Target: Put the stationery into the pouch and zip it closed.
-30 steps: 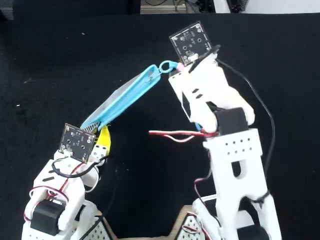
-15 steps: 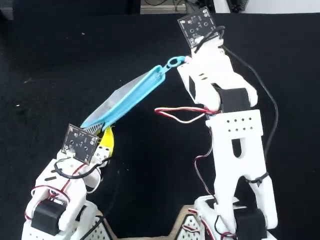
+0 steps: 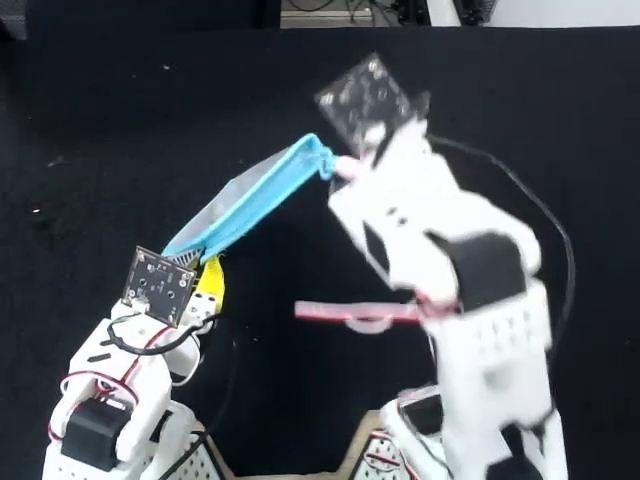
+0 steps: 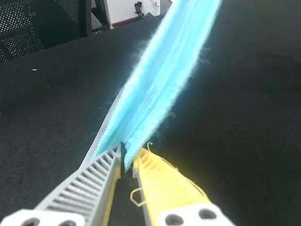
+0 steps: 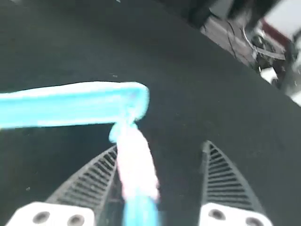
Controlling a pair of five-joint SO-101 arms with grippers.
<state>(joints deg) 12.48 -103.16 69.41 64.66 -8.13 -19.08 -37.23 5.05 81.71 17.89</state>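
The pouch [image 3: 255,195] is sky blue, its zip pull [image 5: 136,165] pink, the table [image 3: 100,100] black.

Soft, even light falls on the black table [image 3: 90,100]; the white right arm [image 3: 480,330] glares, shadows barely show, room [image 4: 127,9] behind bright

pouch [image 3: 255,195] slantwise over the surface [image 3: 120,100], near-left end between the fingers [image 4: 155,183] of the left gripper [image 4: 123,157], far-right end just before the right gripper [image 5: 160,148]
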